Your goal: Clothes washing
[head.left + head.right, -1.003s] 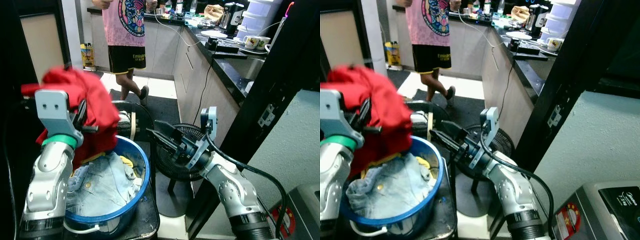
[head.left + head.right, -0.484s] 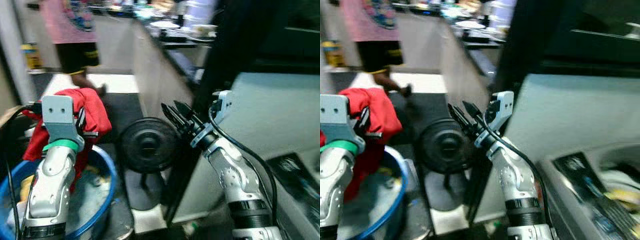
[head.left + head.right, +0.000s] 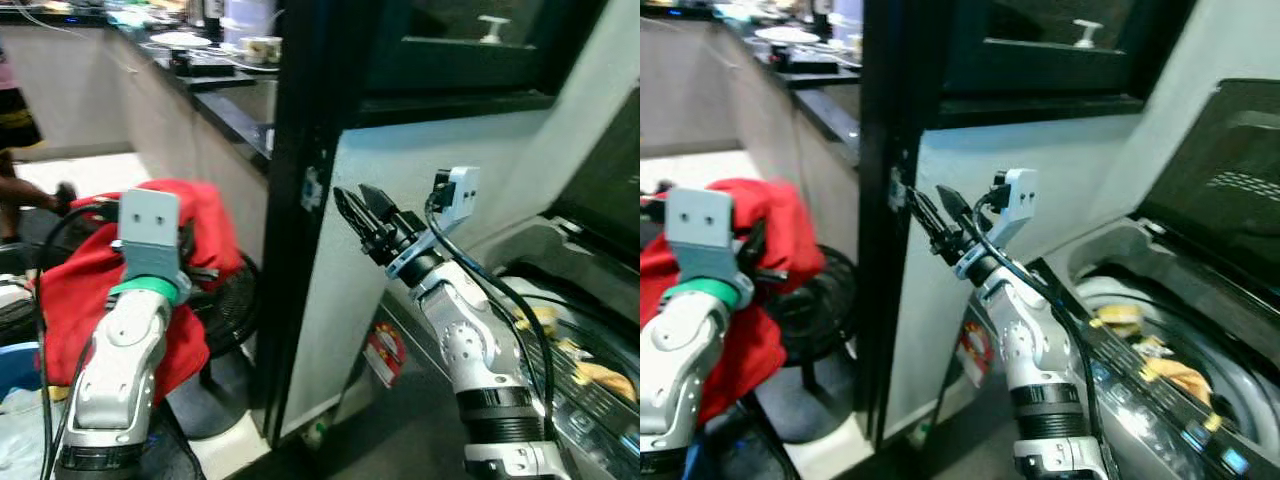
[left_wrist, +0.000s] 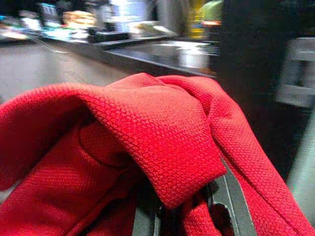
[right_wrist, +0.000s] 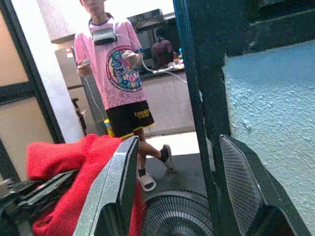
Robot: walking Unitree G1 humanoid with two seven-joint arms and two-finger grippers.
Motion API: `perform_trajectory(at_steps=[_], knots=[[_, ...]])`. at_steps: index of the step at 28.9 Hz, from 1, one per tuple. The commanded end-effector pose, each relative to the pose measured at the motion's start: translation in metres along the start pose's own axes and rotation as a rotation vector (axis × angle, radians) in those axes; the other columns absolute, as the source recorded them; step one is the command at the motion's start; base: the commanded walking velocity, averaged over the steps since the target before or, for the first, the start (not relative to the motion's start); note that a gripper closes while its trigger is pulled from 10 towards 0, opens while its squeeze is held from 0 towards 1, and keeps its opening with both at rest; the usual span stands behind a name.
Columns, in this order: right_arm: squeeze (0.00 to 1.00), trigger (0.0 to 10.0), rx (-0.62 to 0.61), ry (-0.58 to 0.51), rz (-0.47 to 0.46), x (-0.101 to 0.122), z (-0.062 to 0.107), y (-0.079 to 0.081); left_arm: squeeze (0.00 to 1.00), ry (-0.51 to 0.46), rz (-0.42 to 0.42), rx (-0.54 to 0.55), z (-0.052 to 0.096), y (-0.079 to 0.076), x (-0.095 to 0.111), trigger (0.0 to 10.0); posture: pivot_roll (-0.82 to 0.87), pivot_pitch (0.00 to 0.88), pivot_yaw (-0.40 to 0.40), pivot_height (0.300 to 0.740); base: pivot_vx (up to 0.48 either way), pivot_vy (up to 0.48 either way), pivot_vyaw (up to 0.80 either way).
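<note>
My left tool is clamped on the red garment, held up at chest height; the cloth hangs lengthwise downward beside the black fan. My right tool is spread wide, empty, raised toward the door frame and wall.

Red knit garment on silver arm with green band; black fan; person's pink printed shirt, black shorts.

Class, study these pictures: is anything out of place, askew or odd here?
Nothing is spilled or broken. One oddity: a floor fan stands low behind the red garment held by the left tool, near the washing machine, whose lid is up.
</note>
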State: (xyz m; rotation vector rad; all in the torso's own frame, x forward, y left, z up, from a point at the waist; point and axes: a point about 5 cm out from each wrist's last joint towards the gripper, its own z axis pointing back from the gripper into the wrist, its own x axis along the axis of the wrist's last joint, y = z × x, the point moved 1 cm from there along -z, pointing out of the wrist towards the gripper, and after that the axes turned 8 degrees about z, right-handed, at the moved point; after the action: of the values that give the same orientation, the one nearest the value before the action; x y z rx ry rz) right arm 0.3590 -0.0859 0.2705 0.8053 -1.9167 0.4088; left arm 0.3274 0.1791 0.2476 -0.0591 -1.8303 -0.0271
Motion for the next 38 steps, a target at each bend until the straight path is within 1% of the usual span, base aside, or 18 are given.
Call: perform_trajectory(at_steps=[1,3,4,5,7,9,13,16,17,21,22,24,25,26,28,35,37,38], knots=[[0.0,10.0,0.016,0.025,-0.009,-0.006,0.008,-0.007,0.0,-0.023,0.045,-0.123,0.004,-0.017,0.001,10.0,0.04,0.0,-0.092,0.74,0.0,0.0,-0.8],[0.0,10.0,0.069,0.026,-0.074,-0.008,0.012,-0.004,0.0,0.004,0.037,-0.144,0.009,-0.019,-0.007,10.0,0.04,0.0,-0.096,0.74,0.0,0.0,-0.8],[0.0,10.0,0.069,0.026,-0.074,-0.008,0.012,-0.004,0.0,0.004,0.037,-0.144,0.009,-0.019,-0.007,10.0,0.04,0.0,-0.096,0.74,0.0,0.0,-0.8],[0.0,10.0,0.121,0.046,-0.115,-0.013,0.019,0.0,0.0,0.038,0.03,-0.206,0.015,-0.025,-0.016,10.0,0.05,0.0,-0.09,0.74,0.0,0.0,-0.8],[0.0,10.0,0.137,0.061,-0.12,-0.016,0.022,0.002,0.0,0.057,0.032,-0.245,0.019,-0.029,-0.02,10.0,0.05,0.0,-0.09,0.74,0.0,0.0,-0.8],[0.0,10.0,0.166,0.078,-0.134,-0.02,0.026,0.005,0.0,0.078,0.064,-0.35,0.026,-0.042,-0.024,10.0,0.05,0.0,-0.083,0.74,0.0,0.0,-0.8],[0.0,10.0,0.195,0.079,-0.147,-0.021,0.027,0.009,0.0,0.084,0.022,-0.365,0.028,-0.046,-0.027,10.0,0.04,0.0,-0.077,0.74,0.0,0.0,-0.8],[0.0,10.0,0.203,0.068,-0.151,-0.02,0.023,0.015,0.0,0.082,0.008,-0.349,0.028,-0.045,-0.028,10.0,0.03,0.0,-0.07,0.74,0.0,0.0,-0.8],[0.0,10.0,0.18,0.028,-0.159,-0.013,0.017,0.016,0.0,0.063,0.02,-0.317,0.027,-0.042,-0.024,10.0,0.03,0.0,-0.069,0.74,0.0,0.0,-0.8],[0.0,10.0,0.162,0.004,-0.165,-0.009,0.014,0.015,0.0,0.05,0.024,-0.296,0.026,-0.041,-0.021,10.0,0.03,0.0,-0.067,0.74,0.0,0.0,-0.8],[0.0,10.0,0.123,-0.048,-0.158,0.004,0.006,0.014,0.0,0.029,0.043,-0.244,0.021,-0.035,-0.014,10.0,0.02,0.0,-0.058,0.74,0.0,0.0,-0.8],[0.0,10.0,0.123,-0.048,-0.158,0.004,0.006,0.014,0.0,0.029,0.043,-0.244,0.021,-0.035,-0.014,10.0,0.02,0.0,-0.058,0.74,0.0,0.0,-0.8],[0.0,10.0,0.072,-0.09,-0.15,0.016,-0.001,0.012,0.0,0.013,0.074,-0.205,0.017,-0.03,-0.008,10.0,0.02,0.0,-0.058,0.74,0.0,0.0,-0.8],[0.0,10.0,0.072,-0.09,-0.15,0.016,-0.001,0.012,0.0,0.013,0.074,-0.205,0.017,-0.03,-0.008,10.0,0.02,0.0,-0.058,0.74,0.0,0.0,-0.8],[0.0,10.0,-0.043,-0.099,-0.081,0.029,-0.011,0.002,0.0,-0.064,0.07,-0.13,0.008,-0.02,0.015,10.0,0.03,0.0,-0.07,0.74,0.0,0.0,-0.8],[0.0,10.0,-0.046,-0.062,0.025,0.032,-0.016,0.001,0.0,-0.148,0.077,-0.058,0.0,-0.008,0.045,10.0,0.03,0.0,-0.082,0.74,0.0,0.0,-0.8],[0.0,10.0,-0.043,-0.055,0.039,0.033,-0.017,0.002,0.0,-0.178,0.012,-0.021,-0.003,-0.001,0.055,10.0,0.03,0.0,-0.086,0.74,0.0,0.0,-0.8],[0.0,10.0,-0.043,-0.055,0.039,0.033,-0.017,0.002,0.0,-0.178,0.012,-0.021,-0.003,-0.001,0.055,10.0,0.03,0.0,-0.086,0.74,0.0,0.0,-0.8]])
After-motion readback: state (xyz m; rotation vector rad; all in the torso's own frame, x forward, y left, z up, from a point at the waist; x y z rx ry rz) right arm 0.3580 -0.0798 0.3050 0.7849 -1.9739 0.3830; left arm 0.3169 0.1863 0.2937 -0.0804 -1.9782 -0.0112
